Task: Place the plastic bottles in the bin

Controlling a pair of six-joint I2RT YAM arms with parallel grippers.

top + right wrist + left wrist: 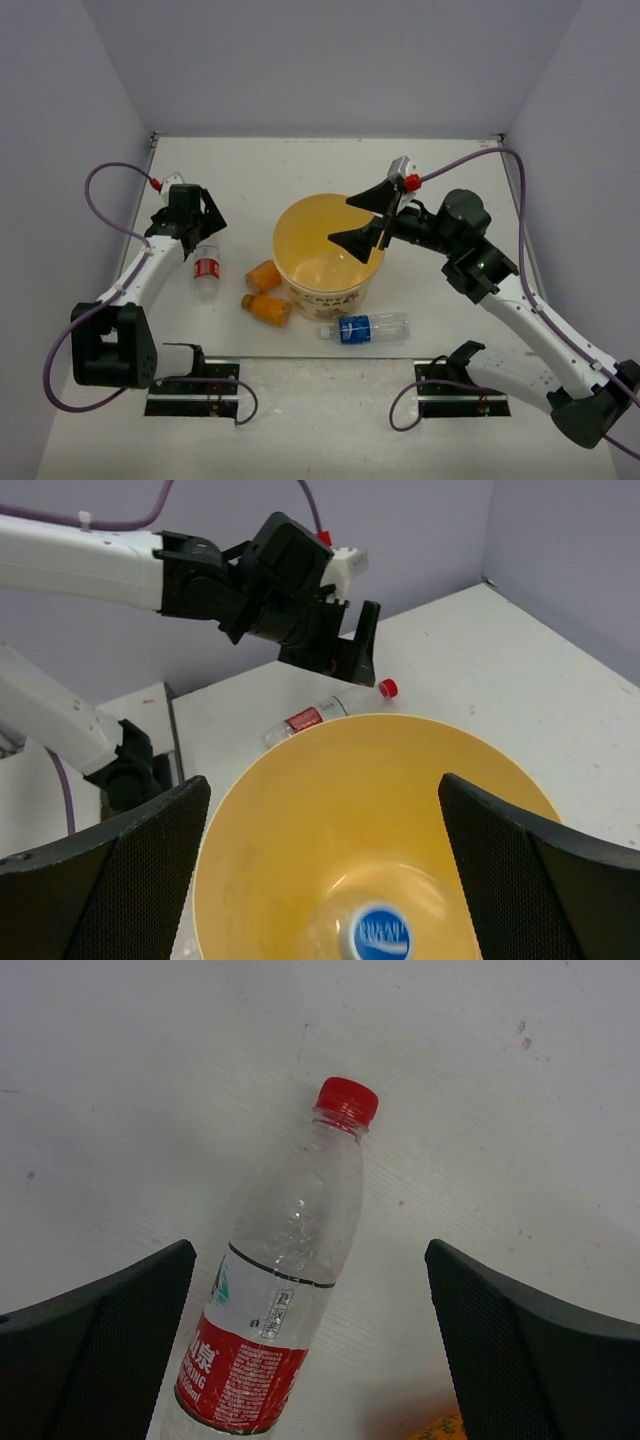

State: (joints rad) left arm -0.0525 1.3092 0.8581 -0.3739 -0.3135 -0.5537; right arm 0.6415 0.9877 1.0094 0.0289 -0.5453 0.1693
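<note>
The work surface is a white table (pixel 300 170) enclosed by pale lavender walls, with both arm bases at its near edge.

Nearest the bases, the blue-label bottle (pixel 365 328) lies on its side just in front of the bin (pixel 300 285). It is clear with a blue band. Two short orange bottles (pixel 266 309) (pixel 263 275) lie on their sides at the bin's near-left, the nearer one just beside its wall.

The bin stands upright at mid-table. It has a yellow-orange interior and dark lettering on its cream lower side. In the right wrist view, a round blue-and-white disc (pixel 380 932) shows at its bottom, with clear plastic around it; its nature cannot be told.

The right arm reaches in from the right with its forearm angled toward the centre. The right gripper (pixel 340 221) is held above the bin's mouth, its fingers (pixel 110 870) spread wide and grasping nothing.

The left arm extends far-left of the bin. The left gripper (pixel 200 225) points down, released, with fingers (pixel 100 1350) wide apart. The red-cap bottle (pixel 285 1270) lies flat below it, between the fingers and touching neither. It is clear with a red label and its cap points away from the wrist.
</note>
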